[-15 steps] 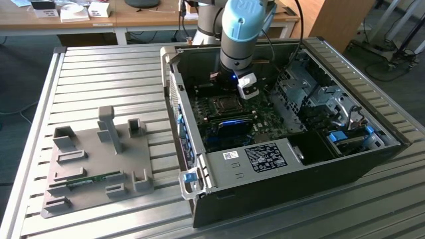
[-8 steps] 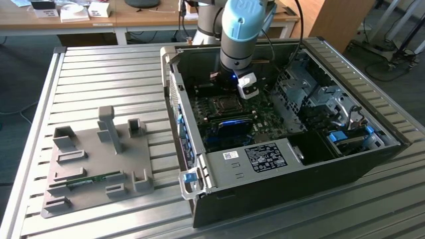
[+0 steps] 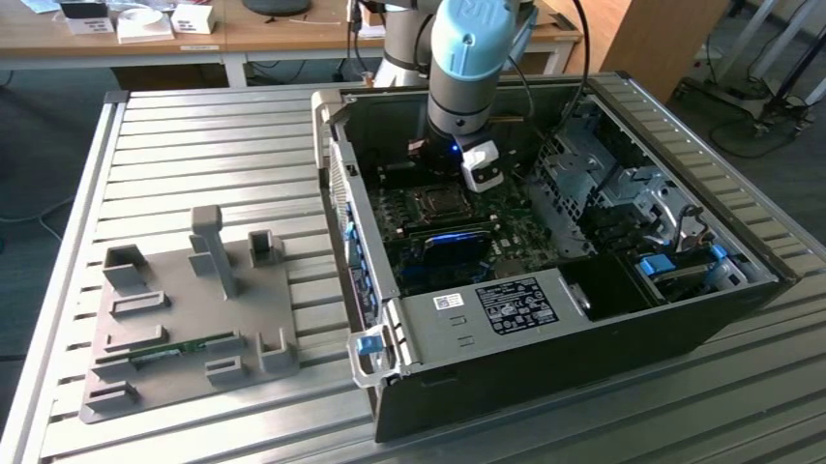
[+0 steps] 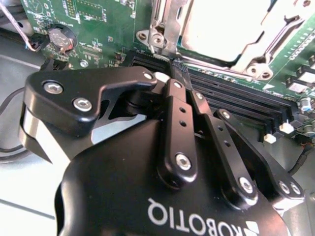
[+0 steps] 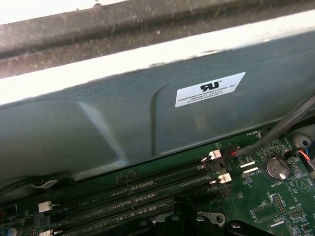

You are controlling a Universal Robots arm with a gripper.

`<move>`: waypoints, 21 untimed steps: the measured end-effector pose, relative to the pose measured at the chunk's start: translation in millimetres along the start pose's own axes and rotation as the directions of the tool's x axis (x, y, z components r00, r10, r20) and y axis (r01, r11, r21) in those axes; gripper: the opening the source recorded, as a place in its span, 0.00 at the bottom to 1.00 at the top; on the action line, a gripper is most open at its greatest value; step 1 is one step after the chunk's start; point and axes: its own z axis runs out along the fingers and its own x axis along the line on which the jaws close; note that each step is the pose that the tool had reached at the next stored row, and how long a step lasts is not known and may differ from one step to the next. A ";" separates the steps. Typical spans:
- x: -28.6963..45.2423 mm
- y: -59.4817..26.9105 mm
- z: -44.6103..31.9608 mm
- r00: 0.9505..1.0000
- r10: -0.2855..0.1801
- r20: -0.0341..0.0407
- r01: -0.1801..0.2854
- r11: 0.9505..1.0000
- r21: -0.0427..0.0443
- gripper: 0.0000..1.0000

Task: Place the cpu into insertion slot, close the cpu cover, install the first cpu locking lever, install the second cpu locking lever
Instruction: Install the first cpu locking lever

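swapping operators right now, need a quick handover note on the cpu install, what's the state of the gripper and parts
Gripper: fingers together, nothing visibly held, tips just off the socket's edge above the memory slots.
CPU: silver top shows through the cpu cover, so it sits in the insertion slot of the open computer case.
Done: CPU placed, cover appears down.
Left: whether either locking lever is latched cannot be told from these views; check both.

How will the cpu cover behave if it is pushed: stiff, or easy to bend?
The cpu cover looks like thin sheet metal, so probably stiff yet light. Screws hold one edge, so a push would likely pivot it, not slide it.
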 end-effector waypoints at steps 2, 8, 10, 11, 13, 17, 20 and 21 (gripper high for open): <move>0.0 0.1 -0.2 1.000 0.000 0.000 0.000 1.000 0.000 0.11; 0.0 0.3 -0.7 1.000 0.000 0.000 0.000 1.000 0.000 0.11; 0.0 0.3 -0.8 1.000 0.000 0.000 0.000 1.000 0.000 0.11; 0.0 0.3 -0.8 1.000 0.000 0.000 0.000 1.000 0.000 0.11; -0.2 0.3 -0.8 1.000 0.001 0.000 -0.001 1.000 0.000 0.11; -1.0 0.5 -0.7 1.000 0.001 0.001 -0.001 1.000 0.001 0.11; -1.6 0.6 -0.6 1.000 0.002 0.001 -0.002 1.000 0.002 0.11; -1.8 0.6 -0.6 1.000 0.002 0.001 -0.002 1.000 0.002 0.11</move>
